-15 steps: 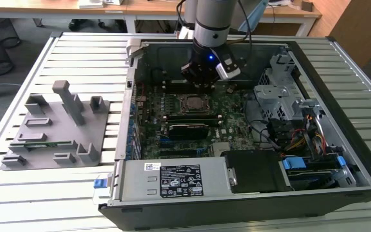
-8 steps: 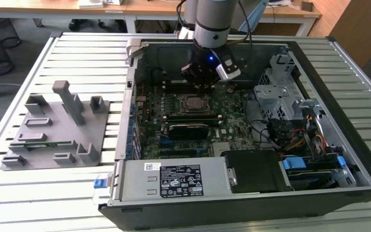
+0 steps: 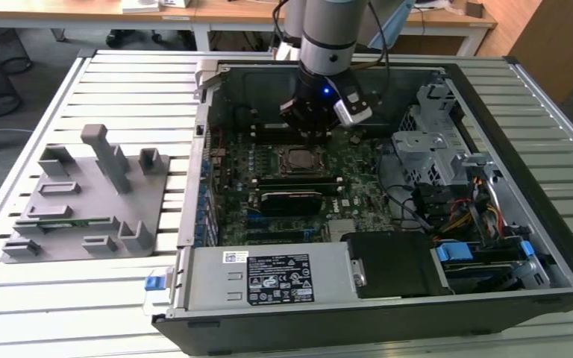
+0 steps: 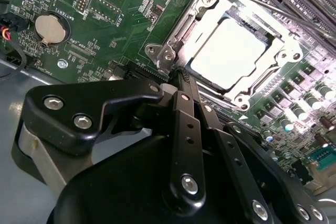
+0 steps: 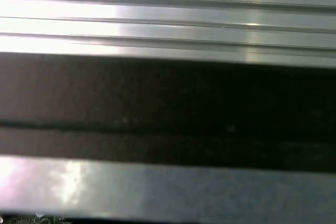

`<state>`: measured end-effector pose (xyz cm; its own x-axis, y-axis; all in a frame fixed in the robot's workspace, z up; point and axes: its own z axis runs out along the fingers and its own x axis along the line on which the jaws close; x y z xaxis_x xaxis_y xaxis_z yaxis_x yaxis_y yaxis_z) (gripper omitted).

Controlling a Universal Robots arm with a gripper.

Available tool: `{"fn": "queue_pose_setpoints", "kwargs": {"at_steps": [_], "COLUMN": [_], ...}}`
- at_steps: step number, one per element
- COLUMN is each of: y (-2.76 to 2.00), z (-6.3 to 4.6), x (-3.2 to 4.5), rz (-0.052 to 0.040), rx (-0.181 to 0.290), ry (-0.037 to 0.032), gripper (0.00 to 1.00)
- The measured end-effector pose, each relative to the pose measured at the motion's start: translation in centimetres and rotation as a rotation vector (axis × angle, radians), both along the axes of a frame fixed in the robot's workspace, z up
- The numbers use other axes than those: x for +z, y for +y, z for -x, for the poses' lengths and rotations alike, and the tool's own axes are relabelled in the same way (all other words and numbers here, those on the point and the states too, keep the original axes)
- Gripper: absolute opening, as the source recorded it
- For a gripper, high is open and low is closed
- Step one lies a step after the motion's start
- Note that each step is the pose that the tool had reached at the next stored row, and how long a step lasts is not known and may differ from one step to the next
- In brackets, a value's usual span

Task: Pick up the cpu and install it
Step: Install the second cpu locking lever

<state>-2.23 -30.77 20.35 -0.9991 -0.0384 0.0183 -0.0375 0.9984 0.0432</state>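
The cpu, a flat silvery square, lies in the motherboard socket with the metal retention frame around it. From the exterior view, the cpu sits in the middle of the board inside the open computer case. My gripper hangs just above the socket's far edge. In the second wrist view my gripper has its black fingers drawn together to a narrow tip beside the corner of the frame, with nothing between them.
The open case lies on a slatted metal table. A grey fixture tray stands at the exterior view's left. Black RAM sticks, a drive cage and cables crowd the board. The first wrist view shows metal slats.
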Motion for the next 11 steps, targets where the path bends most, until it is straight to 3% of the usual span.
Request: {"fn": "queue_pose_setpoints", "kwargs": {"at_steps": [11], "y": [-0.78], "z": [-0.02], "x": [0.0], "rz": [-0.0001], "rx": [0.0], "ry": [0.0], "gripper": [0.11]}}
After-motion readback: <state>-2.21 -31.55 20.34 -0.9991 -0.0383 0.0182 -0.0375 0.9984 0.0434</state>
